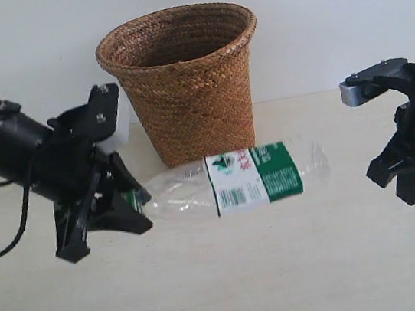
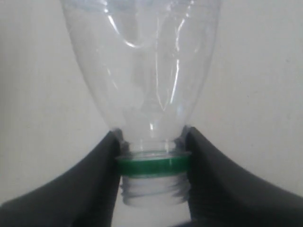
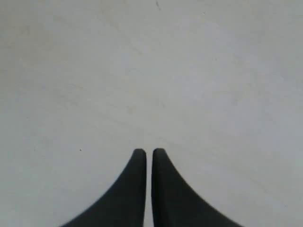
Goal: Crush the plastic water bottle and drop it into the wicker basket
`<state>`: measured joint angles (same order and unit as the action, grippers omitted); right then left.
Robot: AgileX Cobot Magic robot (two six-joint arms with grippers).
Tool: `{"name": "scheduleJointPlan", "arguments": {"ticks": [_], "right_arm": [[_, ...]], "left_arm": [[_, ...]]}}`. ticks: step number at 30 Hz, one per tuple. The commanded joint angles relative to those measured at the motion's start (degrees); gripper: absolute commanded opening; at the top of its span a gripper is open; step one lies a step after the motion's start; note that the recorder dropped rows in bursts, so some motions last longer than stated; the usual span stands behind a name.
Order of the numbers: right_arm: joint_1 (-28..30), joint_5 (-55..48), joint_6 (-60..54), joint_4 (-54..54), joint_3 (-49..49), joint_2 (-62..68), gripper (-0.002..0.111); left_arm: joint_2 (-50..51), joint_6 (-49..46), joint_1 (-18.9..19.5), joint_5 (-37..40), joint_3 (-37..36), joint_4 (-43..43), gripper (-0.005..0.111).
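The plastic water bottle [image 1: 253,178] hangs on its side above the table, just in front of the wicker basket [image 1: 185,81]. Its green-and-white label faces up and its clear wall shows creases. My left gripper [image 1: 133,201] is shut on the bottle's neck. In the left wrist view the fingers [image 2: 102,184] clamp either side of the green ring [image 2: 154,166], with bare threads showing and no cap on them. My right gripper [image 1: 394,183] hovers over the table right of the bottle's base, apart from it. It is shut with nothing between its fingertips [image 3: 149,152].
The pale table [image 1: 285,268] stretches toward the front edge. A white wall stands close behind the basket. A black cable [image 1: 3,242] loops from the left arm down to the table at far left.
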<state>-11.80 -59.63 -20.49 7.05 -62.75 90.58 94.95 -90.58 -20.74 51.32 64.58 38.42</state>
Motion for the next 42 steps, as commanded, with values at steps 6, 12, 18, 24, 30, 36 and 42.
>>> {"name": "scheduleJointPlan", "arguments": {"ticks": [6, 12, 18, 24, 30, 36, 42], "right_arm": [[0.4, 1.9, -2.8, 6.3, 0.2, -0.8, 0.000], [0.4, 2.6, -2.9, 6.3, 0.2, -0.8, 0.000], [0.4, 3.3, -2.9, 6.7, 0.2, -0.8, 0.000], [0.4, 4.5, -3.6, 6.7, 0.2, -0.8, 0.000], [0.4, 7.4, -3.5, 4.2, 0.2, -0.8, 0.000], [6.7, 0.4, 4.0, -4.4, -4.0, -1.6, 0.000], [16.9, 4.4, 6.5, -4.4, 0.0, -11.3, 0.000]], "left_arm": [[1.2, 6.7, 3.5, -7.7, 20.0, 0.2, 0.004], [9.7, -0.1, 4.3, -26.1, 29.0, 4.9, 0.069], [11.4, 2.3, 4.2, -26.9, 31.1, 6.8, 0.100], [9.5, 4.1, 4.3, -19.7, 31.1, 4.8, 0.058], [6.3, 23.0, 4.8, -5.3, 31.1, -13.7, 0.005], [3.0, 58.4, 4.8, 11.6, 31.1, -33.5, 0.004], [-3.9, 73.8, 4.8, 18.6, 26.0, -40.9, 0.004]]}}
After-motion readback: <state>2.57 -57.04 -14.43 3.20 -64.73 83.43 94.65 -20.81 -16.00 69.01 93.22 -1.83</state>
